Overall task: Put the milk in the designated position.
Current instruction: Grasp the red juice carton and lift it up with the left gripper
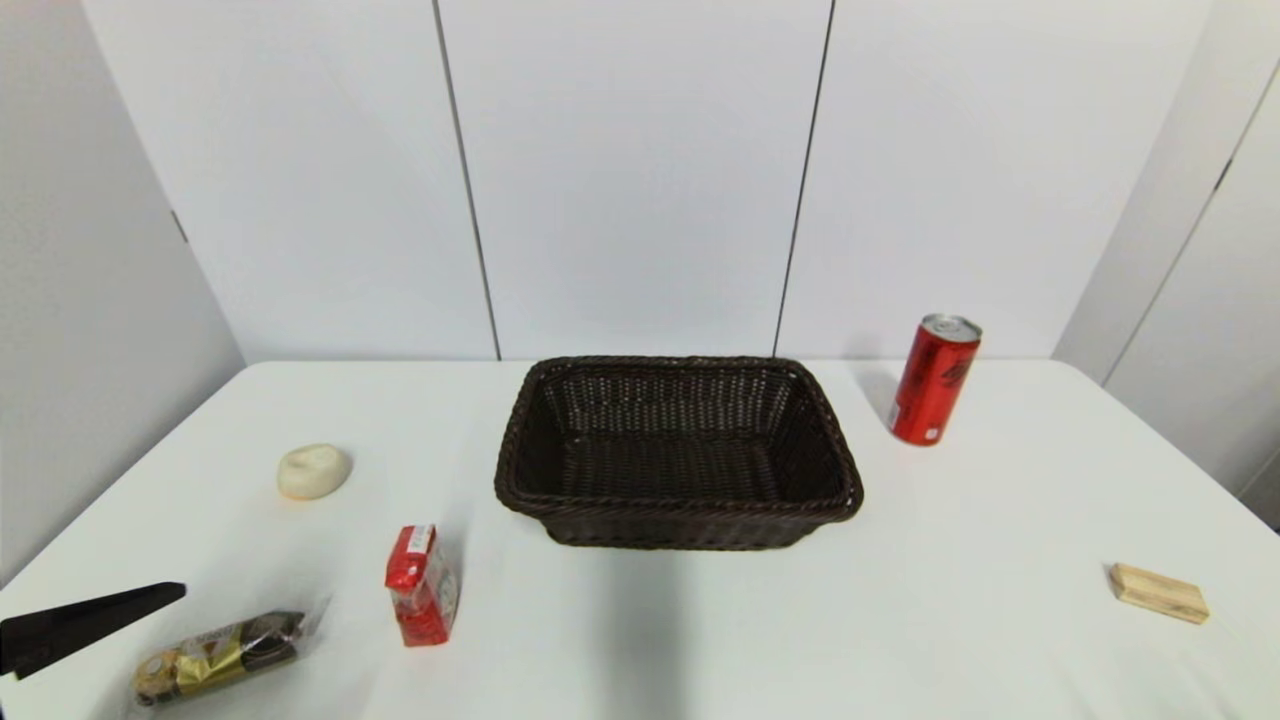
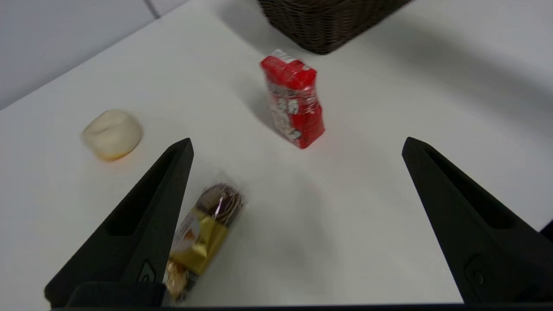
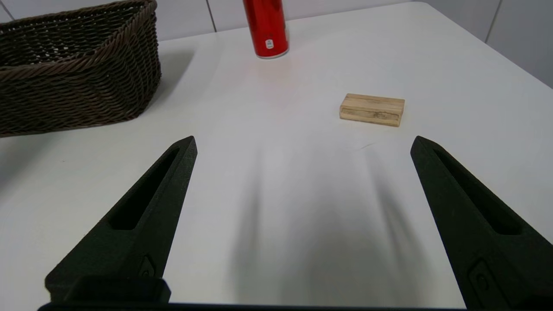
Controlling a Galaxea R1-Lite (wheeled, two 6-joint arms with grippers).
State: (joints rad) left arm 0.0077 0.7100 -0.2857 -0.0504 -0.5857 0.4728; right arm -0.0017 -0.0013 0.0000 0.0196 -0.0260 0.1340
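The milk [image 1: 423, 585] is a small red carton in glossy wrap, standing upright on the white table near the front left, left of the basket. In the left wrist view the milk [image 2: 294, 99] stands ahead of my left gripper [image 2: 297, 144], which is open and holds nothing. One finger [image 1: 95, 621] of that gripper shows at the far left edge of the head view, left of the milk and apart from it. My right gripper [image 3: 302, 142] is open over bare table; it is outside the head view. The designated position carries no mark that I can see.
A dark wicker basket [image 1: 530, 495] sits at the table's middle. A tall red can [image 1: 933, 380] stands back right of it and a wooden block [image 1: 1158, 593] lies at the front right. A gold chocolate pack [image 1: 218, 656] and a pale bun [image 1: 314, 471] lie on the left.
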